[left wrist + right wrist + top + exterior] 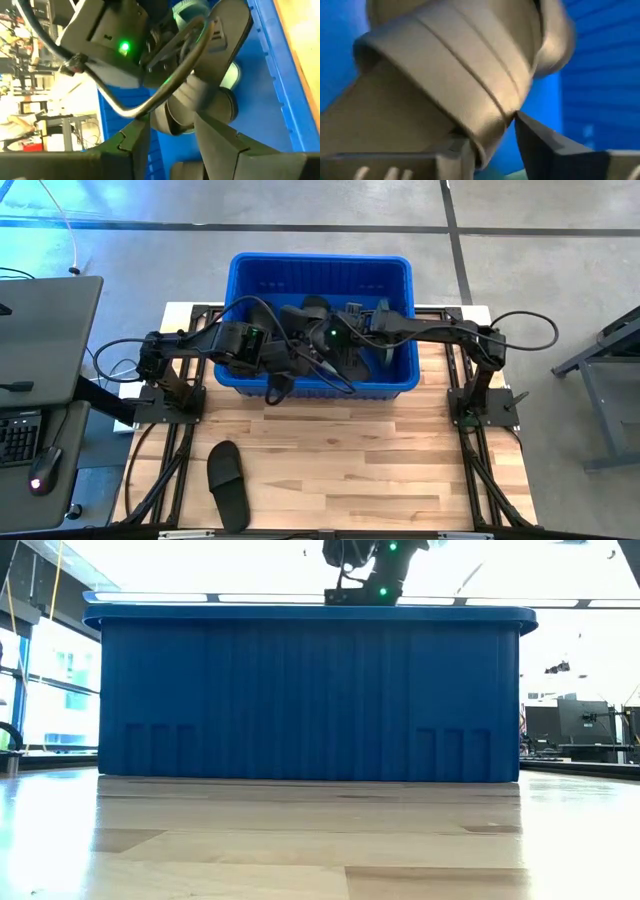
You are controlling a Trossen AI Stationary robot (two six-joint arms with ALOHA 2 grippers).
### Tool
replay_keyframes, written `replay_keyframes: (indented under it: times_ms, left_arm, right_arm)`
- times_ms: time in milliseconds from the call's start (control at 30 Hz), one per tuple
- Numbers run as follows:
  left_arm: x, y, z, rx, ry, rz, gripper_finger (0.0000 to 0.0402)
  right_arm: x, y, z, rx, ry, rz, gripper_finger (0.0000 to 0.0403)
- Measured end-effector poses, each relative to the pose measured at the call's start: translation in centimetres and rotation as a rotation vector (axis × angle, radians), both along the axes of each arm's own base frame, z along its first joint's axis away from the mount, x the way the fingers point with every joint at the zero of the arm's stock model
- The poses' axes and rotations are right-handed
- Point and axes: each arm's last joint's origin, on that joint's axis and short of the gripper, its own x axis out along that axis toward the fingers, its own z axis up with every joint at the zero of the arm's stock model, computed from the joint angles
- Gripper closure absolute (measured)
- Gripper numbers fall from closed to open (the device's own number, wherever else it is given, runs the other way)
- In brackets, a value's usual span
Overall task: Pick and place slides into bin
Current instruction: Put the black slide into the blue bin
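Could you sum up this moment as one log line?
both arms over bin | right gripper shut on slide | left gripper open | black slide on table

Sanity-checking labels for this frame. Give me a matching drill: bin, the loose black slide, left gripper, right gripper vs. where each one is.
Things:
1. bin
2. black slide
3. left gripper
4. right gripper

Places:
A. alone on the bare wood, near table edge, on the left arm's side
B. far half of the table, centred
C. inside the bin, entering over its left wall
D. inside the bin, reaching in from the right

Pairs: 1-B, 2-A, 3-C, 4-D
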Motion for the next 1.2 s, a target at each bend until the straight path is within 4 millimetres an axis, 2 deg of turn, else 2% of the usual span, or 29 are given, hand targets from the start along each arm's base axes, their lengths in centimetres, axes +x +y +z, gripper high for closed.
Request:
replay_keyframes:
  times_ms: [267,433,600,733,900,1067,1200]
  left_arm:
    - [-1.1,-0.1,-0.7,-0.111,0.071,0.055,0.0259]
    - [-1.2,-0.7,-1.3,-0.3,0.093,0.03,0.0259]
    - [-1.2,-2.5,-1.7,-0.516,0.117,-0.066,0.0259]
    - [-1.3,-5.4,-2.5,-0.576,0.149,-0.101,0.0259]
    - [-2.3,-10.7,-4.1,-0.6,0.213,-0.14,0.0259]
    - [-4.4,-16.2,-7.1,-0.595,0.251,-0.031,0.0259]
    - [-6.6,-19.7,-10.0,-0.578,0.254,0.073,0.0259]
  right_arm:
    - [-2.1,1.1,-0.9,0.134,0.158,-0.163,0.0221]
    - [-3.5,3.2,-0.3,0.082,0.236,-0.255,0.0216]
    - [-4.5,6.2,1.6,-0.042,0.168,-0.277,0.023]
    - [-5.4,9.4,3.5,-0.073,0.011,-0.296,0.0252]
    - [-6.2,13.9,5.2,0.004,-0.211,-0.309,0.0272]
    - [-6.4,18.7,5.5,0.062,-0.3,-0.169,0.0272]
    - [-6.8,21.9,5.7,0.115,-0.385,-0.117,0.0272]
